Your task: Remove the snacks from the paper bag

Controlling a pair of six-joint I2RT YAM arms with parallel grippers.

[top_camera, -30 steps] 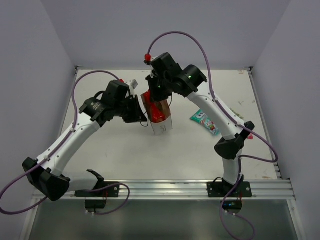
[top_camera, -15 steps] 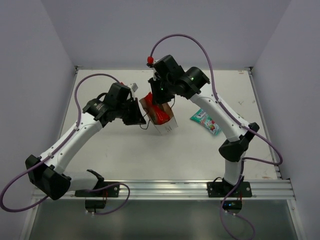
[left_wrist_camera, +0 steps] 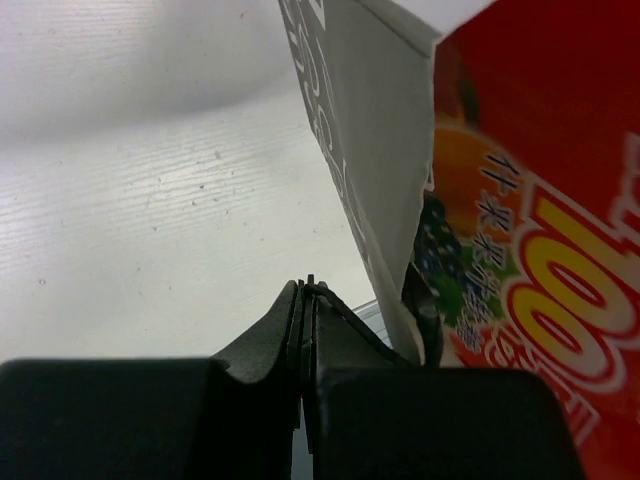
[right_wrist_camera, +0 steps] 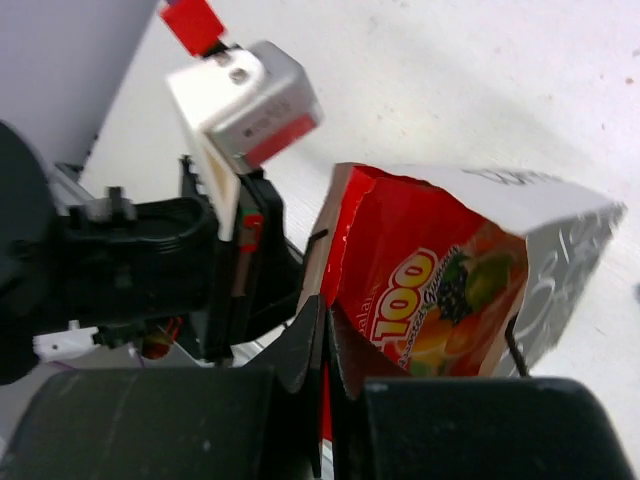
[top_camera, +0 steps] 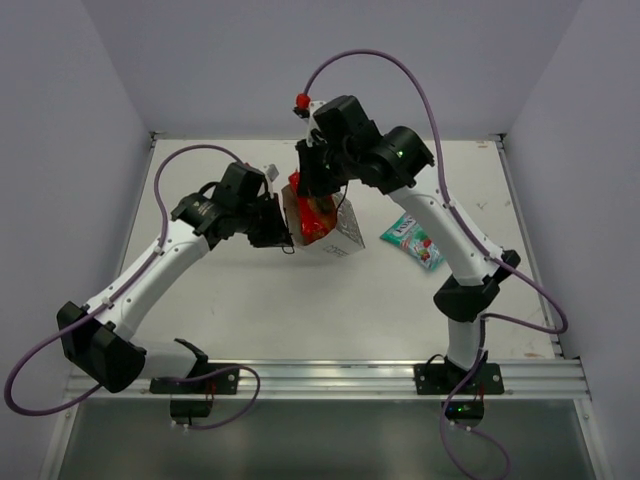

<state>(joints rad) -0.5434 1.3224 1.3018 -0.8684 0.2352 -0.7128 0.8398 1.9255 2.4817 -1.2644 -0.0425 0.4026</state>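
Seen from above, the small grey-beige paper carrier bag [top_camera: 345, 232] is tilted near the middle of the white table [top_camera: 300, 310]. My left gripper [left_wrist_camera: 306, 295], at the bag's nine o'clock, is clenched on its thin black loop handle [left_wrist_camera: 350, 320]. My right gripper [right_wrist_camera: 322, 325], at eleven o'clock, pinches the bright red crinkly foil packet [right_wrist_camera: 430, 290] poking from the bag's mouth. A teal printed foil packet [top_camera: 411, 243] lies on the table at three o'clock.

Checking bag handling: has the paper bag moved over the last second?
Yes. The paper bag has swung its base rightward in the top view, closer to the teal packet, which has stayed put.
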